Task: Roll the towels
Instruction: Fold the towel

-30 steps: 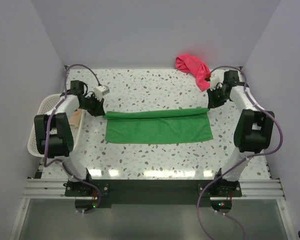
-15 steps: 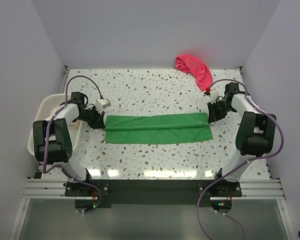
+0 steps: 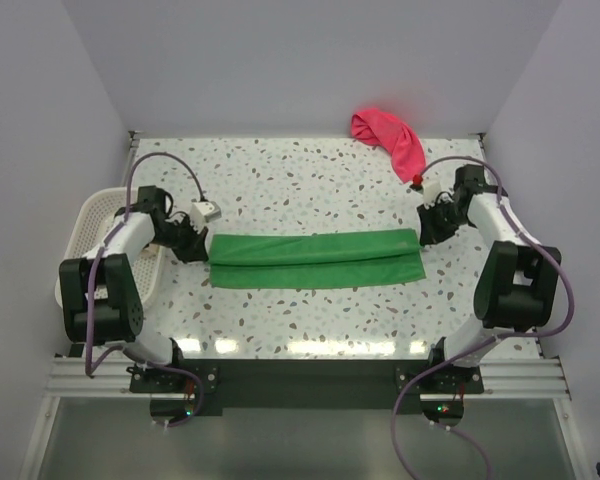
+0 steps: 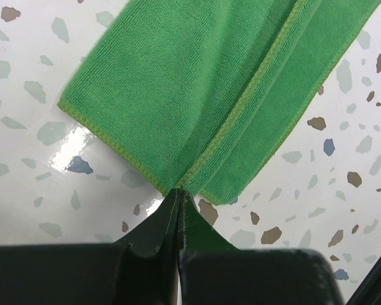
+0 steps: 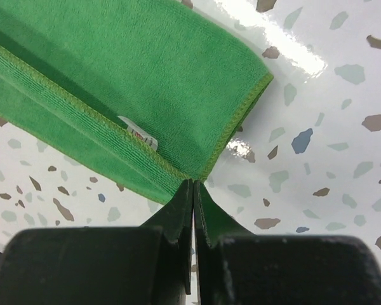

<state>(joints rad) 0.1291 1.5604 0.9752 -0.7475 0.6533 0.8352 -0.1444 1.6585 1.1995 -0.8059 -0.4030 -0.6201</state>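
A bright green towel (image 3: 315, 258) lies folded lengthwise across the middle of the speckled table, a long strip with its upper layer laid over the lower one. My left gripper (image 3: 206, 244) is shut on the towel's left corner (image 4: 178, 184), pinching the hemmed edge. On the other side my right gripper (image 3: 420, 236) is shut on the right corner (image 5: 192, 178), beside a small white label (image 5: 137, 130). A pink-red towel (image 3: 388, 138) lies crumpled at the back right. A pale peach-orange towel (image 3: 156, 237) shows partly in the basket, behind the left arm.
A white mesh basket (image 3: 88, 222) stands at the table's left edge, next to the left arm. Walls close in the table on the left, back and right. The arm bases and a black rail (image 3: 300, 375) run along the near edge.
Both grippers have drawn the towel's far edge toward the near side, folding it over. The green towel is still a narrow strip, and both arms have lowered.
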